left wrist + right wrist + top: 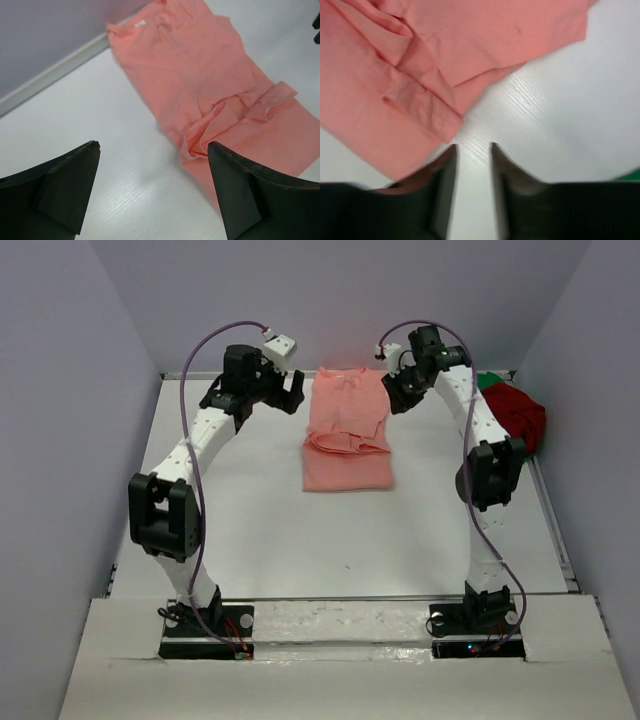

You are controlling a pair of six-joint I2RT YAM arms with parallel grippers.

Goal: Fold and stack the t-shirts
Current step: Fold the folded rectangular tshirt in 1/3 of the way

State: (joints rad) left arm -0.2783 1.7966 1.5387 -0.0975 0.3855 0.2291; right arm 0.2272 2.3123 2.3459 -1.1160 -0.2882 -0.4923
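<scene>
Left tool (152,150) is spread wide with nothing between the fingers. It hangs over bare desk (350,540) just left of the salmon-pink shirt (200,75), not touching the cloth. In the top view I see this tool (290,390) beside the shirt's far left edge, near the back wall.

Right tool (472,147) has its fingers apart with only a narrow gap. White desk shows through the gap, so it's pinching nothing. Its left finger (440,170) sits at the hem of the pink cloth; I can't tell if it touches. From above, the right tool (392,390) is just off the shirt's far right edge.

The salmon-pink shirt (347,435) lies lengthwise at the far middle of the desk, collar end toward the back wall. Its sides are folded in to make a narrow strip, and a bunched ridge of folded cloth crosses the middle.

The dark red shirt (520,415) is crumpled at the far right edge of the desk, behind the right arm. The green shirt (490,380) peeks out just behind it, touching it, in the back corner. Both are well apart from the pink one.
</scene>
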